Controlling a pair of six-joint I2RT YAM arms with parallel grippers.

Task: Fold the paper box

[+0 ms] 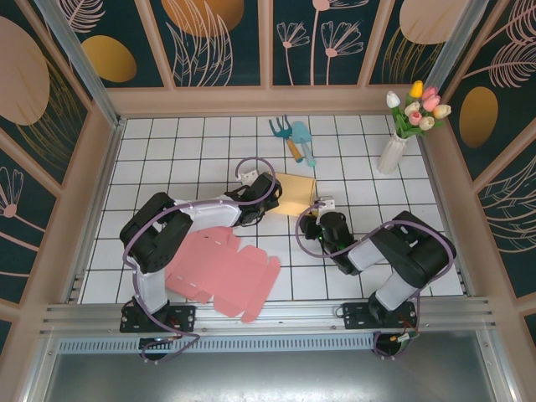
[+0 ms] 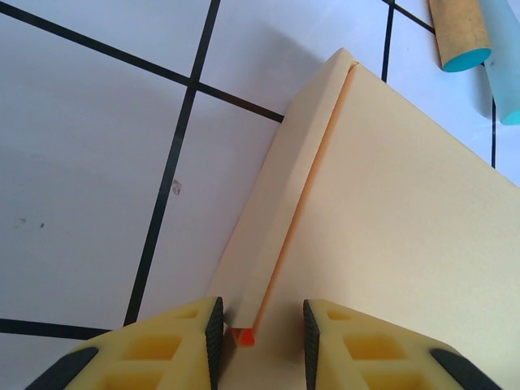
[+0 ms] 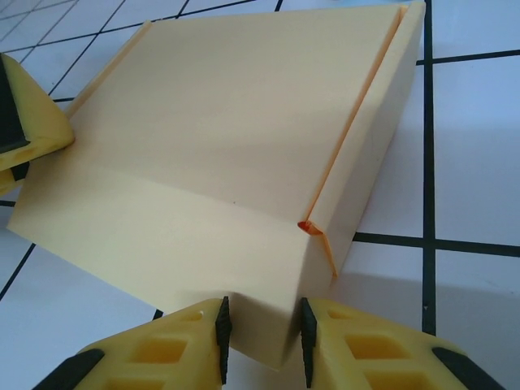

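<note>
Gripper (image 2: 260, 335) astride cream, seemingly folded box (image 2: 406, 244)

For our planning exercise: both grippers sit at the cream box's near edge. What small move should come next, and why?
Probably close the left gripper on the cream box at its side wall: its jaws straddle that wall with gaps both sides, while the right gripper brackets the front corner, which would likely steady it.
</note>
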